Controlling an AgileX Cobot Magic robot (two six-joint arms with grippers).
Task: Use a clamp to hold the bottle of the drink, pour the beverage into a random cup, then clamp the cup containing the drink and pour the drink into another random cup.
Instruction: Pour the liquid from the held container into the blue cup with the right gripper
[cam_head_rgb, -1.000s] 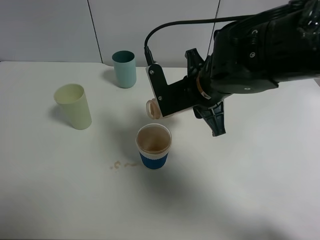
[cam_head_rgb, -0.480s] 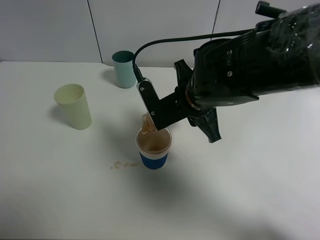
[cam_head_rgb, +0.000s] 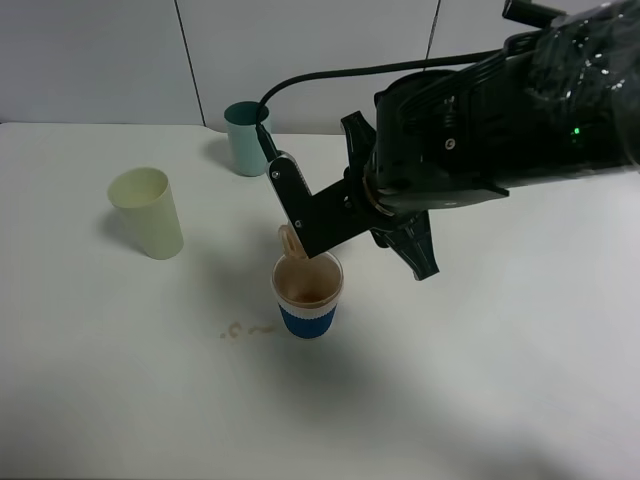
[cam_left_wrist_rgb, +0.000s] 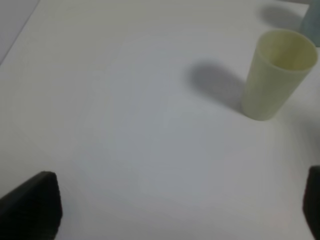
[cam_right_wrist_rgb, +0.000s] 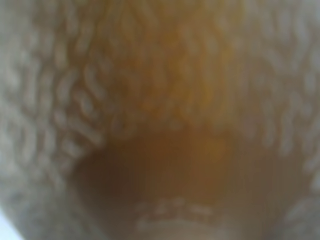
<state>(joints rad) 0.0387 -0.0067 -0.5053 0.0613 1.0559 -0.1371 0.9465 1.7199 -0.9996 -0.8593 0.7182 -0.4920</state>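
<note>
Field of view: filled almost wholly by the bottle (cam_right_wrist_rgb: 160, 55), seen at very close range and out of focus.
Wall surface: pale and translucent, covered in a blurred rippled or beaded texture; whether droplets or moulding cannot be told.
Contents: the beverage (cam_right_wrist_rgb: 165, 160) shows through the wall as an amber to dark brown mass, darkest near the middle.
Markings: faint pale label print (cam_right_wrist_rgb: 172, 212) crosses the brown zone; illegible.
</note>
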